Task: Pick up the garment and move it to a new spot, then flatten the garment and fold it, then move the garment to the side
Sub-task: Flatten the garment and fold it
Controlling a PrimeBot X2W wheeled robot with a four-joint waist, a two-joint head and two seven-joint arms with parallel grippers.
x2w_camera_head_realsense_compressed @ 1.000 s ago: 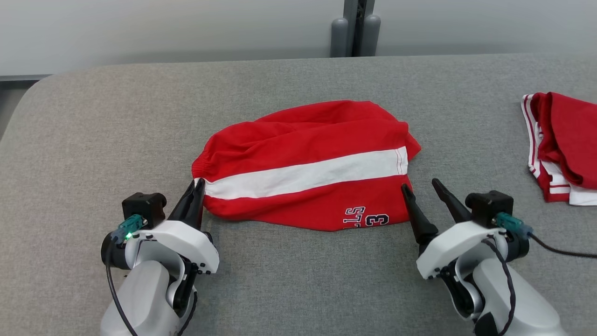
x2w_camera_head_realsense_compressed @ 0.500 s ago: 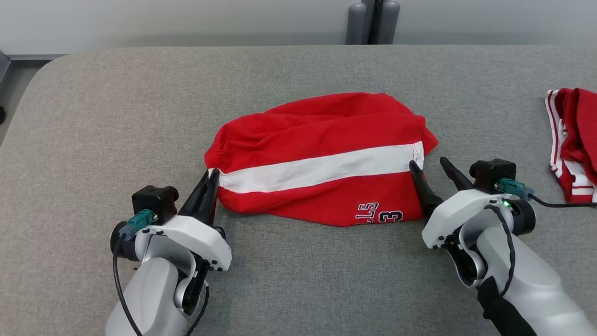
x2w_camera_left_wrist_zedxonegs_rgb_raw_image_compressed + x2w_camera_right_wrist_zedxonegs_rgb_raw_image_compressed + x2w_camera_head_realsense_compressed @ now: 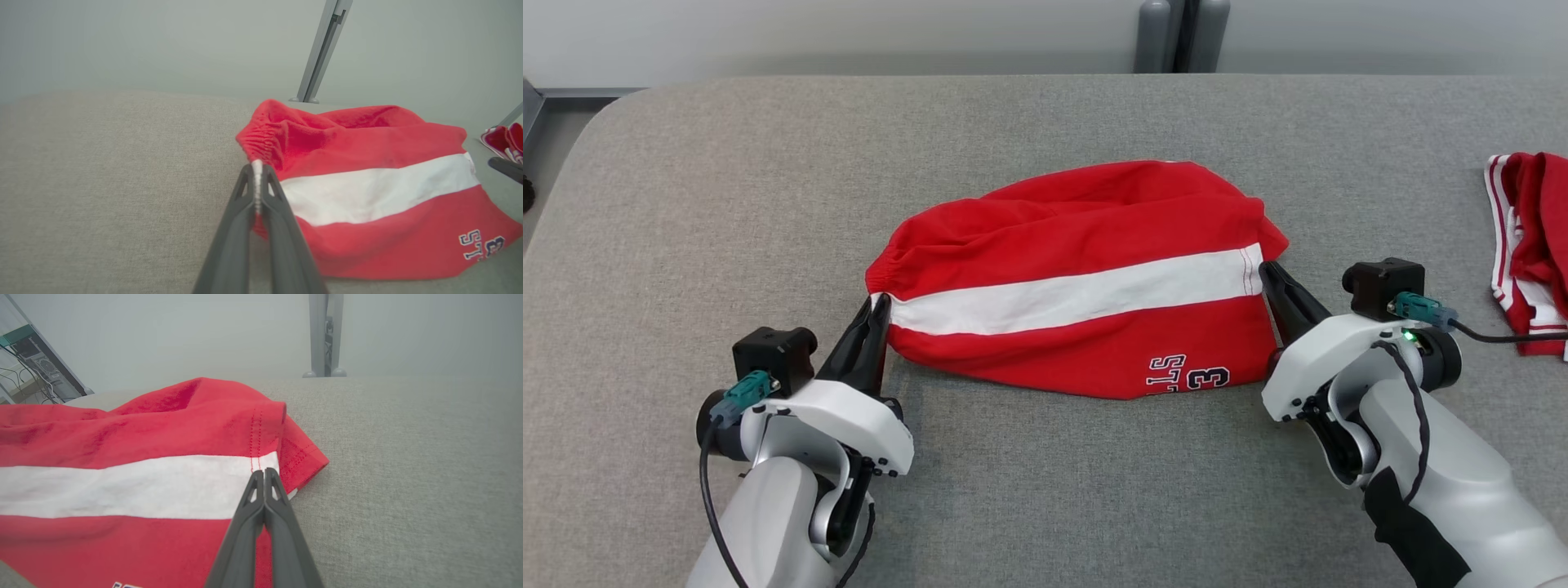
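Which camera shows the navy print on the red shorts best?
The head view: the navy print reads sharp by the red shorts' near edge. The left wrist view catches it small at its right edge; the right wrist view shows a sliver at the bottom.

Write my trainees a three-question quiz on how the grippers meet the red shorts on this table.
1. True or false: the left gripper is shut on the red shorts at the gathered waistband end.
2. The right gripper's closed tips sit at: A the stitched hem by the white stripe; B the waistband; C the printed number.
3. What lies at the table's right edge?
Key: 1 true; 2 A; 3 another red-and-white garment.
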